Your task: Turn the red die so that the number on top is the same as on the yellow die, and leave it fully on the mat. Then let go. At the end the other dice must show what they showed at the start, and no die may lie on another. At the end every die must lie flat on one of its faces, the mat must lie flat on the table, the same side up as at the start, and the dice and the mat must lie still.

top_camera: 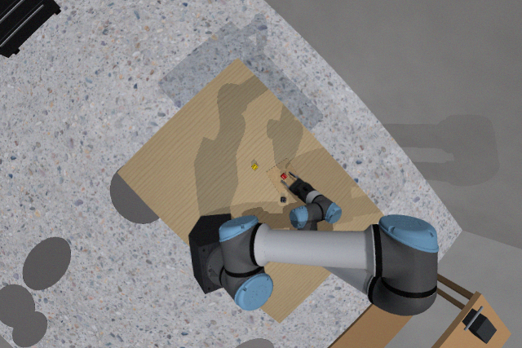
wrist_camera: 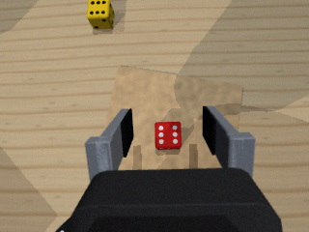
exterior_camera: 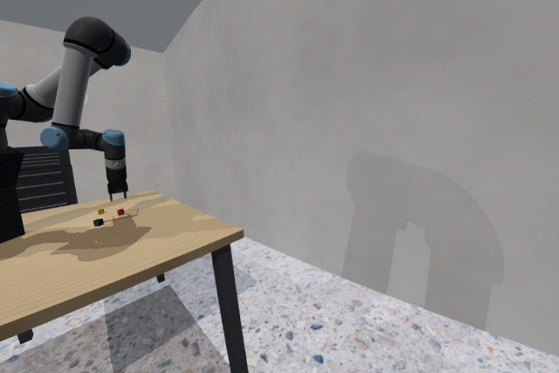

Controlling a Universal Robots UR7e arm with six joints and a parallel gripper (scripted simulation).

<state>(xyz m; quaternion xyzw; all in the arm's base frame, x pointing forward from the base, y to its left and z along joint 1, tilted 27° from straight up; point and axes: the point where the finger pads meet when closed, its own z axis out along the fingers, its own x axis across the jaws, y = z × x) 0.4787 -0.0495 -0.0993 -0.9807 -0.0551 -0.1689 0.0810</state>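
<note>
- Red against the tan mat [top_camera: 274, 174] [exterior_camera: 130, 212] [wrist_camera: 145, 92], the red die [top_camera: 283, 176] [exterior_camera: 120, 211] [wrist_camera: 168, 135] is sitting beneath the gripper [top_camera: 287, 178] [exterior_camera: 118, 199] [wrist_camera: 167, 131] in the top view; the yellow die [top_camera: 254, 166] [exterior_camera: 100, 210] [wrist_camera: 99, 14] and black die [top_camera: 283, 200] [exterior_camera: 98, 222] are lying apart from it.
- In the exterior view, the gripper is pointing down above the dice, its fingers touching none, probably so the red one can rest undisturbed.
- In the wrist view, the fingers are standing wide and empty around the red die's position. It is lying flat, fully on the mat, showing six, matching the yellow die's six; the turning seems finished, with backing away likely next.
</note>
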